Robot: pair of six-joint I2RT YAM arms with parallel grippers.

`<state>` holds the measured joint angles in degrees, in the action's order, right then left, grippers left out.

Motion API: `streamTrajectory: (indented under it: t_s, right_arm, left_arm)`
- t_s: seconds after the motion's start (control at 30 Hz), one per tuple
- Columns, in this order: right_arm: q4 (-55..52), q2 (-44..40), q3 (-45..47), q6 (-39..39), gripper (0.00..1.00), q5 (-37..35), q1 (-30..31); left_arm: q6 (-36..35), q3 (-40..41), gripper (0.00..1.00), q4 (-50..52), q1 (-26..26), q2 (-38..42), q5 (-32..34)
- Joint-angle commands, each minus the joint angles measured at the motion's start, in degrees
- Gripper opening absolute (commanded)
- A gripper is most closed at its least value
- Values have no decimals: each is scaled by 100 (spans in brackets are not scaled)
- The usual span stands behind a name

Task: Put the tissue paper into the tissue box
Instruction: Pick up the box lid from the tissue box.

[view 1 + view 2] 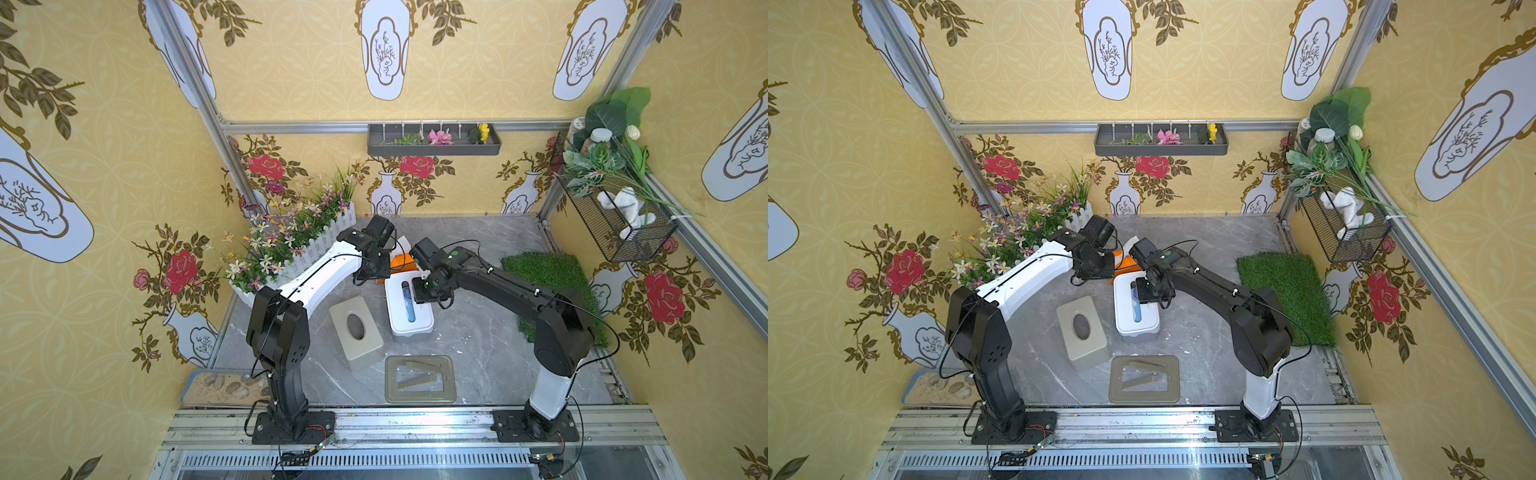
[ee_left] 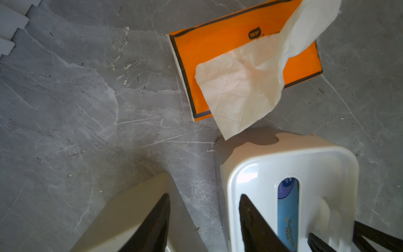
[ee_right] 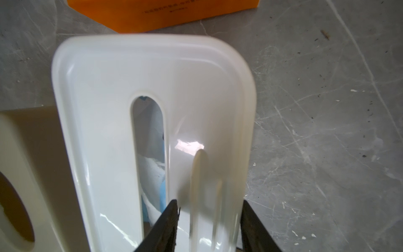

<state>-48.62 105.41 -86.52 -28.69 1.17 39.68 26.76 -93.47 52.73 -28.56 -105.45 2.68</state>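
The tissue paper is an orange pack lying flat at the back of the table, with a white sheet pulled out of it. In both top views my arms cover most of the pack. Just in front stands a white tissue box with a blue pack visible through its slot. A beige tissue box with an oval hole stands beside it. My left gripper is open and empty above the gap between the two boxes. My right gripper is open, its jaws astride a raised tab on the white box's top.
An olive frame-shaped base lies near the front edge. A white picket planter of flowers lines the back left. There is a green grass mat on the right, a sand tray at the front left, and a wire basket on the right wall.
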Motion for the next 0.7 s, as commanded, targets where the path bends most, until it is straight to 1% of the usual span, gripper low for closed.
streamTrajectory:
  t_s: [0.0,0.13,0.23,0.37,0.53,0.63,0.67]
  right_arm:
    - [-255,41,-64,-95,42,-315,49]
    - [-315,2,-95,-141,27,-429,84]
    - [-323,-94,-112,-181,23,-468,106]
    - [-289,-276,-129,-230,20,-479,114]
    - [-319,-419,-196,-247,19,-469,134]
    - [-106,-540,-6,-301,19,-394,135]
    - [24,-547,127,-332,19,-252,87]
  left_arm:
    - [-85,71,53,-74,-17,24,-40]
    - [-88,158,53,-131,-26,76,-74]
    - [-68,199,53,-161,-36,96,-82]
    - [-75,220,54,-175,-62,112,-75]
    - [-75,252,54,-175,-132,108,-62]
    - [-75,259,54,-175,-184,78,-57]
    - [-73,259,54,-175,-202,69,-54]
